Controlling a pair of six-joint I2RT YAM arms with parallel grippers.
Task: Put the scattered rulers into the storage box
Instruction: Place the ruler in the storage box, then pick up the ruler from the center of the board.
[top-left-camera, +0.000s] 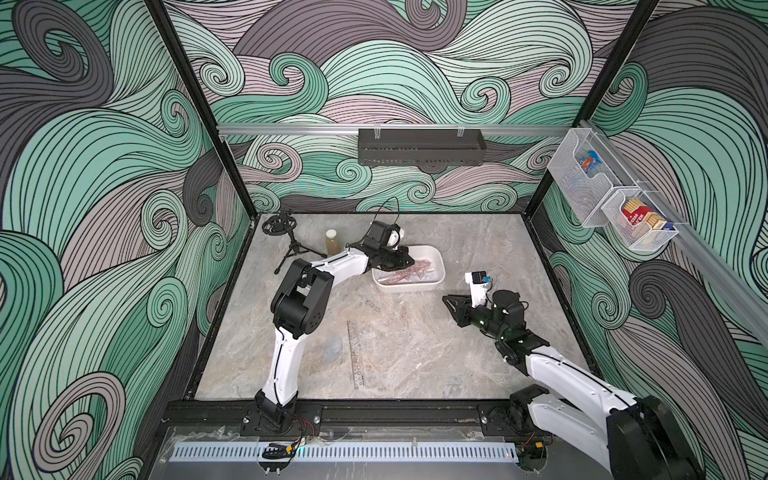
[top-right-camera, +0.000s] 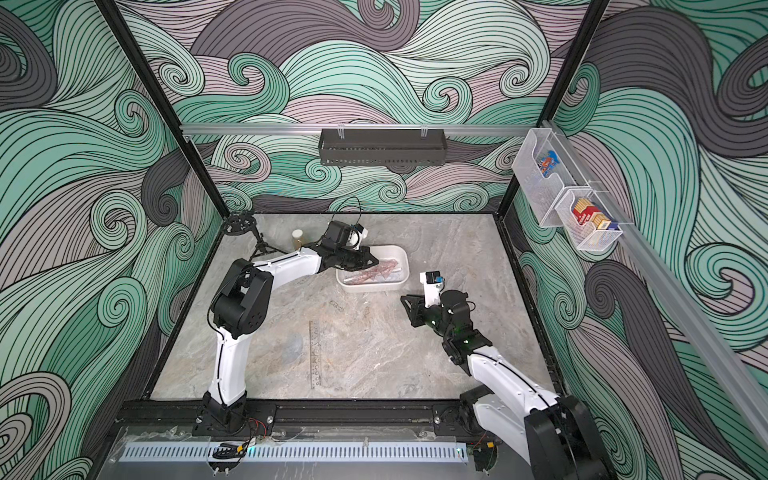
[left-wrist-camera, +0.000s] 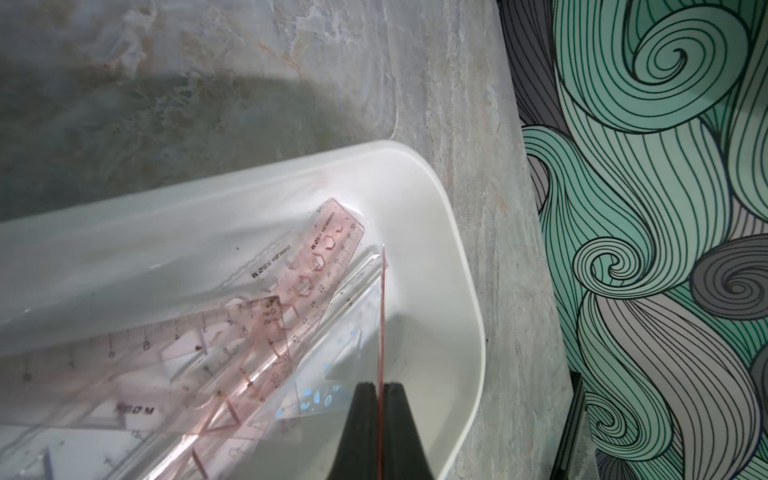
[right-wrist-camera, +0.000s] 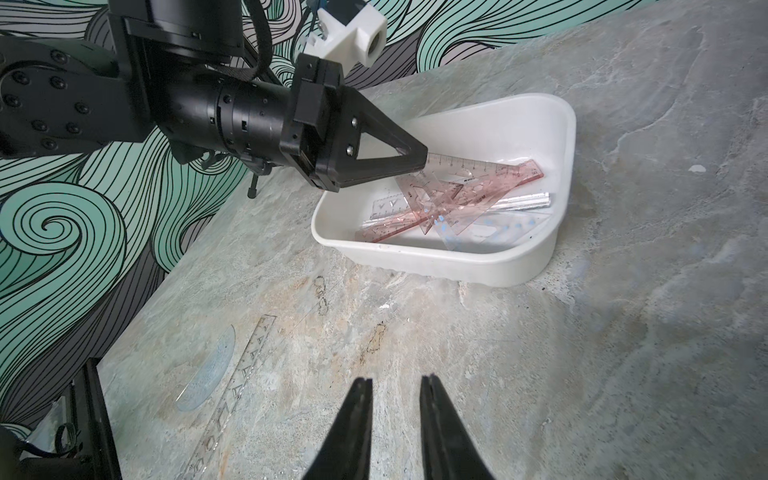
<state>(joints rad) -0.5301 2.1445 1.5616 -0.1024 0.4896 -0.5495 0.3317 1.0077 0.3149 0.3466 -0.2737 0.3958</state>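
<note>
On my screens the left gripper (top-left-camera: 409, 262) reaches over the shallow white plastic storage box (top-left-camera: 437, 266), which sits on the grey marbled table top (top-left-camera: 478, 249) at about 1 o'clock from the middle. Its jaws are pressed together on a pinkish transparent set square (right-wrist-camera: 478, 165). In the left wrist view I see that set square edge-on, as a thin red line between the fingers (left-wrist-camera: 361, 415), reaching out over the inside of the box. Below it a pile of pink and clear rulers and set squares (right-wrist-camera: 440, 199) lies in the box. A clear straight ruler (top-left-camera: 356, 353) lies on the table at about 7 o'clock, with a bluish clear half-round protractor (top-left-camera: 333, 347) just beside it on its 9 o'clock side. The right gripper (right-wrist-camera: 395, 386) hovers at 3 o'clock with its jaws slightly parted and nothing between them.
</note>
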